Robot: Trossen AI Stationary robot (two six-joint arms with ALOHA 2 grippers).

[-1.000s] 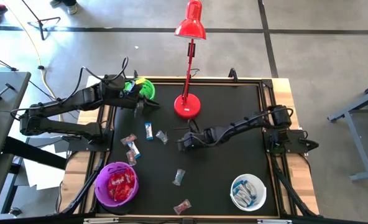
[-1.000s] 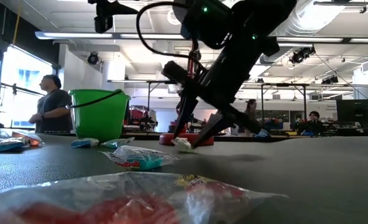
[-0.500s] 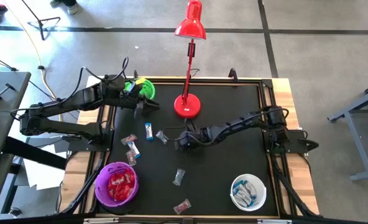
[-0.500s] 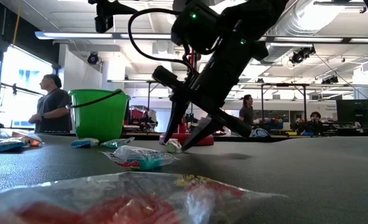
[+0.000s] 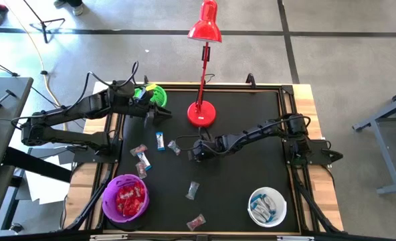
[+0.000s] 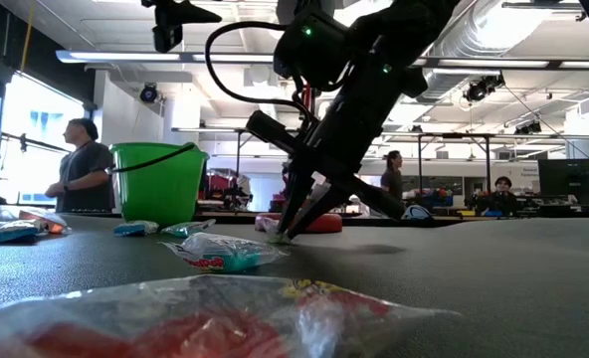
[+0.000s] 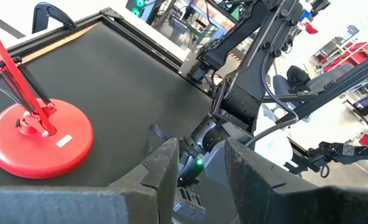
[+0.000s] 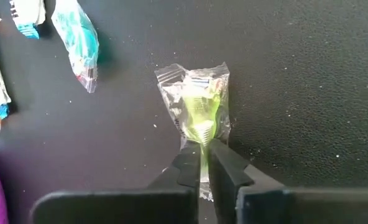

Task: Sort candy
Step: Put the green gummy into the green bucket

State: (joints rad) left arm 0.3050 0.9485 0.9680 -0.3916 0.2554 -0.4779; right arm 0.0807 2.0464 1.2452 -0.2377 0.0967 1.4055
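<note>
- At table centre, I have the right gripper (image 8: pixel 200 163) pinched on a green candy (image 8: pixel 196 102).
- Next: lift, carry to the green bowl (image 5: pixel 155 94) at 11 o'clock.
- Left gripper (image 7: pixel 198 165) waits there, part-open, empty.

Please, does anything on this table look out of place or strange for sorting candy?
Yes: a red desk lamp stands on the black mat among the loose candy, next to where the right gripper is shut on a green candy. It belongs to no bowl and crowds the working space.
</note>
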